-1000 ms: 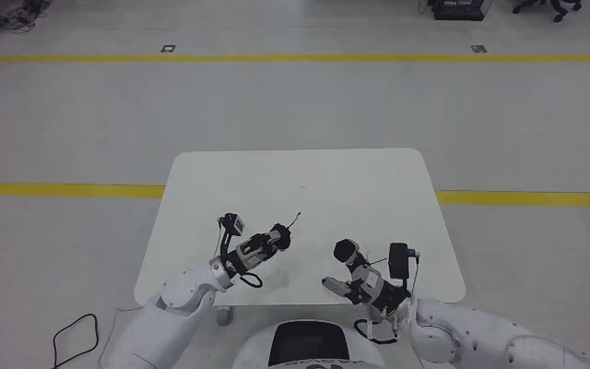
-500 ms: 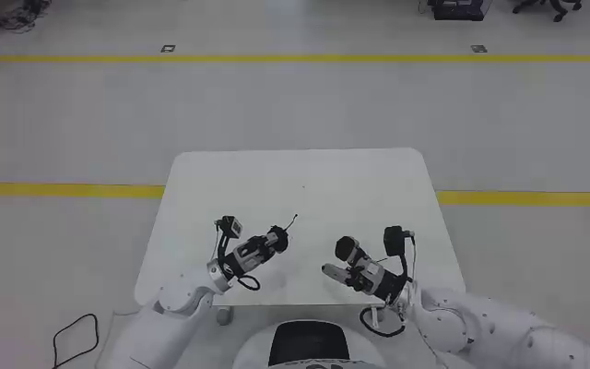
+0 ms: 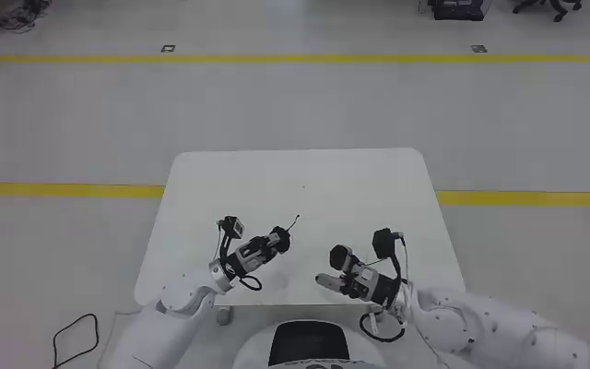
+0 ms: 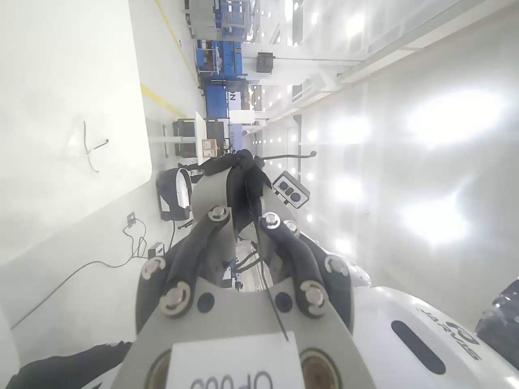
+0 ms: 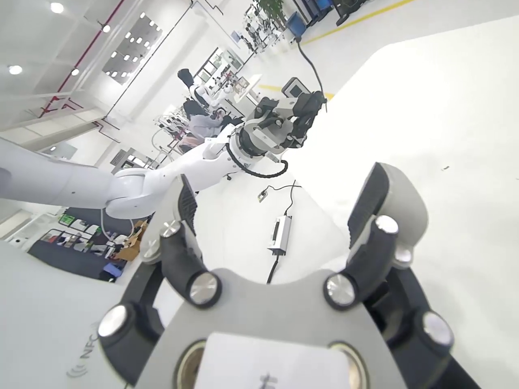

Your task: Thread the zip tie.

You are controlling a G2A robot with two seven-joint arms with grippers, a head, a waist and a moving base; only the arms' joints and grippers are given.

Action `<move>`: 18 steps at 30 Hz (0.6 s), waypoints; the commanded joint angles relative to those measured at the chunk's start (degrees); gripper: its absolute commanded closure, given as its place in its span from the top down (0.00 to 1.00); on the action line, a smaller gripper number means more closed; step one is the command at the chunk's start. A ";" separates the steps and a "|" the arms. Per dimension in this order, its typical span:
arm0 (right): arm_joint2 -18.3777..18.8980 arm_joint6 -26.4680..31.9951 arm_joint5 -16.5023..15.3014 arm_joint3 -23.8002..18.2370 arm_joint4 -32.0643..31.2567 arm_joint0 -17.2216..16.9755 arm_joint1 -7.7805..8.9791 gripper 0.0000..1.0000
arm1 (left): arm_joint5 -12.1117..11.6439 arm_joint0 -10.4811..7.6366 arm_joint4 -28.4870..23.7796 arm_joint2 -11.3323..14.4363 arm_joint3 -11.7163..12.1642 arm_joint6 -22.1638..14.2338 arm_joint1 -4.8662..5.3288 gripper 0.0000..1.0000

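Right gripper point(image 3: 330, 267) edging in
My left gripper point(image 3: 279, 237) stays clamped on the tie point(image 3: 293, 222), tail poking past its jaws; the right, wide open and empty, has shifted slightly nearer, so threading hasn't begun.

I work at a white table point(image 3: 369, 184) with rounded corners. A tiny dark speck point(image 3: 303, 186) lies on its far half. One yellow floor line point(image 3: 83, 190) runs out from behind the table on both sides. Another yellow line point(image 3: 277, 58) lies well beyond the table's far edge, with a small floor plate point(image 3: 168, 48) just past it. A black cable point(image 3: 69, 334) loops on the floor off the table's near left corner. A grey power brick point(image 5: 281, 231) sits on the floor just beside the table's edge.
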 commanded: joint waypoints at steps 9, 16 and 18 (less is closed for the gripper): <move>0.00 3.21 0.00 -0.11 2.04 0.86 0.14 1.00 | 0.00 0.16 -0.04 -0.21 0.14 -0.12 -0.05 0.00; 0.00 3.37 0.00 -0.16 2.22 0.92 0.29 1.00 | 0.00 0.48 -0.11 -0.54 -0.08 -0.39 -0.09 0.00; 0.00 3.51 0.00 -0.23 2.15 0.86 0.32 1.00 | 0.00 0.64 -0.18 -0.69 -0.29 -0.55 -0.09 0.00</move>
